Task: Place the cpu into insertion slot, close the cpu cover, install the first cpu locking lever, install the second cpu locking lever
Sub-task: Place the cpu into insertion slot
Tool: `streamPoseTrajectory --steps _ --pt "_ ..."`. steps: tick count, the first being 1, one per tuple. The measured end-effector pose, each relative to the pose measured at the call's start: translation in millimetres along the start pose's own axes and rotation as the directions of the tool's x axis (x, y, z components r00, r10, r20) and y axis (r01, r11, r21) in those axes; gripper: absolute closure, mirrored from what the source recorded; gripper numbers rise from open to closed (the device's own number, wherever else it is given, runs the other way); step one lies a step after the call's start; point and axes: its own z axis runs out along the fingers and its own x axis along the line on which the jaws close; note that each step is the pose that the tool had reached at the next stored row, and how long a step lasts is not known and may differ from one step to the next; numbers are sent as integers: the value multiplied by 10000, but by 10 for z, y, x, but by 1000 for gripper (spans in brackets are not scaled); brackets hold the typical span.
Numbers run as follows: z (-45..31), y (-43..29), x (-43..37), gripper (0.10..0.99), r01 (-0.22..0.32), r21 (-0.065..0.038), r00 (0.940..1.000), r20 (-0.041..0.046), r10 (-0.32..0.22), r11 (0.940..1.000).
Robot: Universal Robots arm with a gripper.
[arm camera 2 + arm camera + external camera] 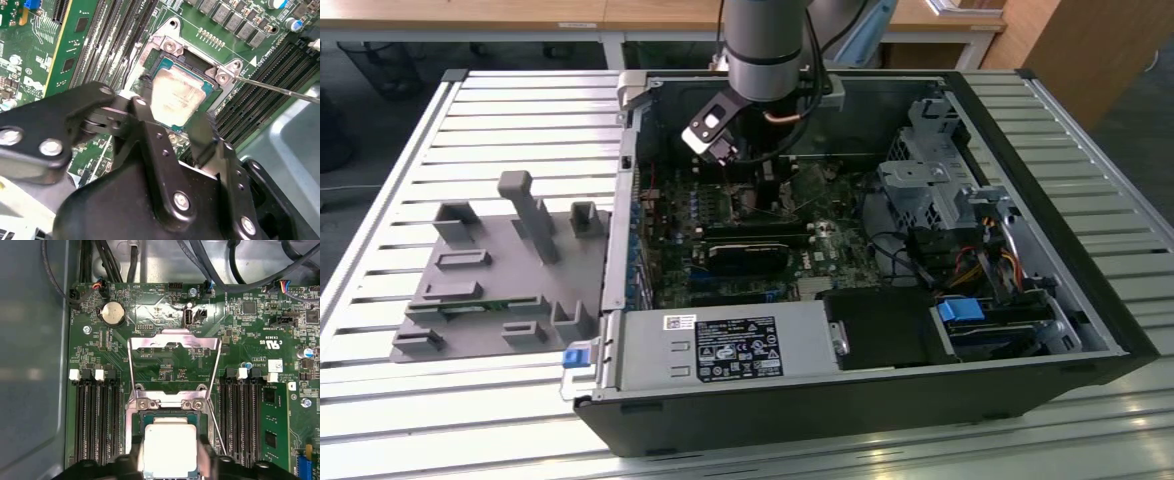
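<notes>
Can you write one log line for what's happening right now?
end effector: at cpu | cpu: over insertion slot | cpu cover: open

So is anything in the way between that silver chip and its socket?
Nothing visible. The cpu is right at the insertion slot, with the gripper around it. The cpu cover is swung up, clear of the slot.

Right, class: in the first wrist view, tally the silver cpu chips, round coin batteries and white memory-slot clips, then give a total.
cpu: 1
coin battery: 1
white memory-slot clips: 4
Total: 6
</notes>
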Motion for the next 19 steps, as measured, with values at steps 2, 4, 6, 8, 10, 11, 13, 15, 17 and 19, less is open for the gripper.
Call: streamPoseTrajectory --steps 2,4,6,8,10,11,13,15,17,19 --pt "-9 1 0 608 -1 6 10000 0 1 10000" --pt "-17 1 0 667 0 9 10000 0 0 10000" --pt "-23 2 0 725 0 9 10000 0 0 10000" --pt "-29 2 0 843 0 10 10000 1 0 10000" --pt "-33 2 0 902 0 9 10000 -1 0 10000" --pt "-36 2 0 961 0 10 10000 1 0 10000" --pt "-41 3 0 961 -1 10 10000 1 1 10000" --pt "-47 3 0 980 0 9 10000 0 0 10000" --pt "-51 3 0 980 0 9 10000 1 0 10000" --pt "-55 4 0 980 0 10 10000 1 0 10000"
